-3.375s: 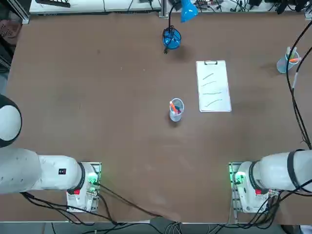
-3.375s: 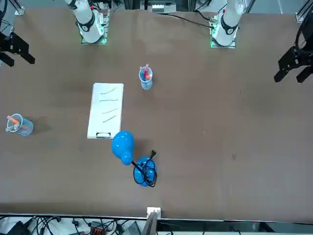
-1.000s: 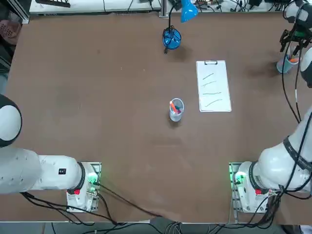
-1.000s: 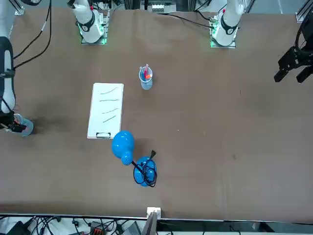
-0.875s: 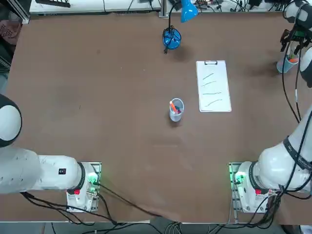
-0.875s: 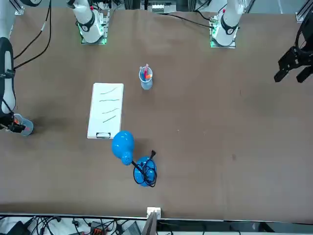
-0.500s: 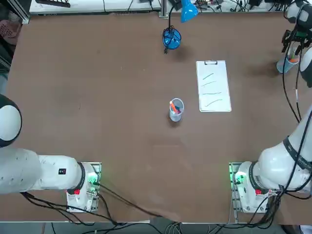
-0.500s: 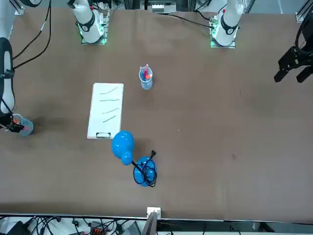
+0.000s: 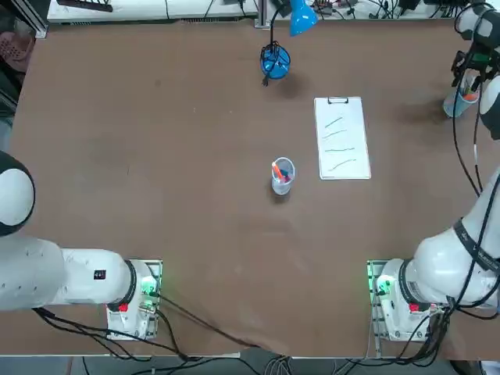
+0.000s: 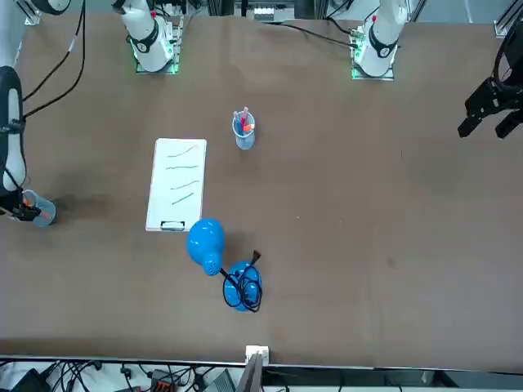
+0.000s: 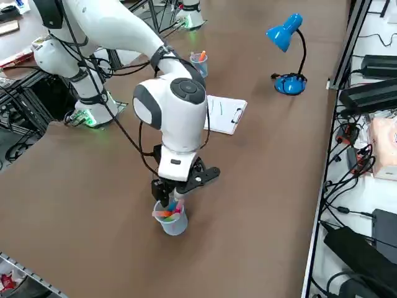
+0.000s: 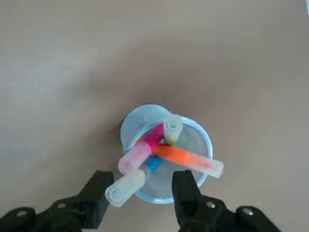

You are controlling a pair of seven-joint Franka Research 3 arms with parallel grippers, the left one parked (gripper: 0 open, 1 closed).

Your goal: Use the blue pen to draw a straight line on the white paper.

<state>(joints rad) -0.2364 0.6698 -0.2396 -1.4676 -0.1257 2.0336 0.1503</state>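
Above a round, translucent mesh cup [image 12: 193, 140] on the smooth brown surface [image 9: 195, 156], the right gripper [image 12: 141, 198] has its fingers spread. The slim blue pen [image 12: 137, 181] leans inside, its cap cloudy. Flat white paper [image 9: 342, 139] lies well apart.

The orange pen [image 12: 179, 155] hides part of the blue pen [image 12: 154, 164] in the cup [image 12: 210, 145]

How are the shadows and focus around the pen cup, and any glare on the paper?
Right wrist view: soft shadow beside the cup, its edges diffuse; tool dark against the table. Top view: faint shadow by the cup; paper evenly bright, strokes readable, no glare hiding them. Front view: shadow beside the cup, paper likewise readable.
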